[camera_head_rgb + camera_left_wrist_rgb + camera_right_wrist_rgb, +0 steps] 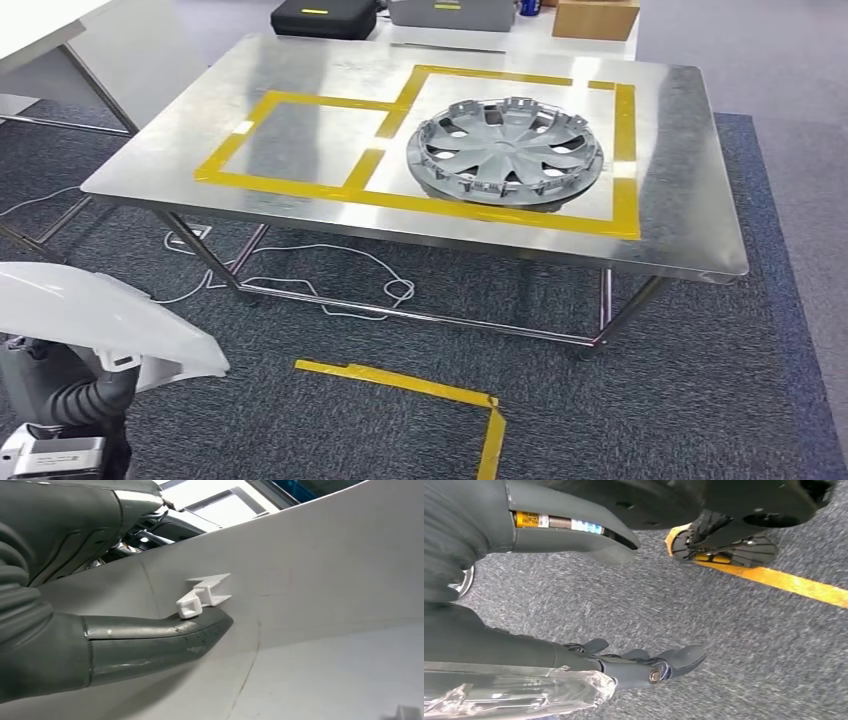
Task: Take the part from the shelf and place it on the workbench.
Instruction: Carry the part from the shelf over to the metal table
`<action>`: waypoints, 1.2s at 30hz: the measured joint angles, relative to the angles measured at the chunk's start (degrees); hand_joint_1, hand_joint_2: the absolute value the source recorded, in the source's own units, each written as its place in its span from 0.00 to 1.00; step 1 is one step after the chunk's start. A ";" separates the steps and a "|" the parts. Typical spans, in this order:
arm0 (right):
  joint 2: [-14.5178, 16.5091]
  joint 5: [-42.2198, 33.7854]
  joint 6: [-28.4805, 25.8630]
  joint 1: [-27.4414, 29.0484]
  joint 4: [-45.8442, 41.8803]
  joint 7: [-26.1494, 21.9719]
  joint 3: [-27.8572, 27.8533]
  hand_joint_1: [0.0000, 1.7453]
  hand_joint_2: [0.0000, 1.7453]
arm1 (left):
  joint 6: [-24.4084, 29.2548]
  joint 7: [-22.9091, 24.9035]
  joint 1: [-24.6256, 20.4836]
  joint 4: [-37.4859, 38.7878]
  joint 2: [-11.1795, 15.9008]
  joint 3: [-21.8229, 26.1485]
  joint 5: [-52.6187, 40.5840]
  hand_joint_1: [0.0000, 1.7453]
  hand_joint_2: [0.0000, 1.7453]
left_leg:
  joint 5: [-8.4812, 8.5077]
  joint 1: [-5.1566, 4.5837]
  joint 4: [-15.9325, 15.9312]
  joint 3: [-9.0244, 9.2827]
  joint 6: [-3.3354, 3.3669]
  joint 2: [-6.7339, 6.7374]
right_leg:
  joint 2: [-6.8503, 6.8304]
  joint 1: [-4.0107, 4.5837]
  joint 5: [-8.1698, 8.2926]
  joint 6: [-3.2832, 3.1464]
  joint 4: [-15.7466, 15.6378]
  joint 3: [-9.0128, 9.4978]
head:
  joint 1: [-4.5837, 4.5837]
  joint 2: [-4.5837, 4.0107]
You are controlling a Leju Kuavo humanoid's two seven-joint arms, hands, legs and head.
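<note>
Left hand (150,640) grips white part (100,320) for carrying to tabletop (690,180) at 12 o'clock; right hand (644,665) hangs spread, empty.

Workshop: steel workbench (300,75), floor tape (420,385), hubcap (505,152).

1. The workbench (300,90) stood ahead of the robot, across a strip of carpet (650,400).
2. A hubcap (505,152) lay on the right half of the bench, inside the right-hand taped square (625,150).
3. The left taped square (290,140) sat just beside it, sharing one tape edge.
4. Behind the bench, a case (322,17) lay to the left, a box (595,17) to the right.
5. Cables (330,290) trailed on the floor under the bench's near edge.
6. A taped corner (440,392) lay on the carpet in front of the bench.
7. Low at the left, the part (100,320) rested in the left hand (150,640), thumb pressed beneath a clip (202,597) on its surface.
8. The right hand (644,665) hung over the carpet, fingers apart, near a floor tape line (794,582).
</note>
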 joint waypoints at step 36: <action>-0.04 2.60 -0.03 -0.55 0.98 0.08 0.19 0.00 1.00 | 2.15 -0.75 0.63 -0.26 -0.28 2.81 1.13 1.00 1.00 | -6.37 0.15 15.77 -8.66 -0.54 -3.95 | 1.93 0.16 -0.38 -1.37 -0.20 0.45 | -0.49 0.00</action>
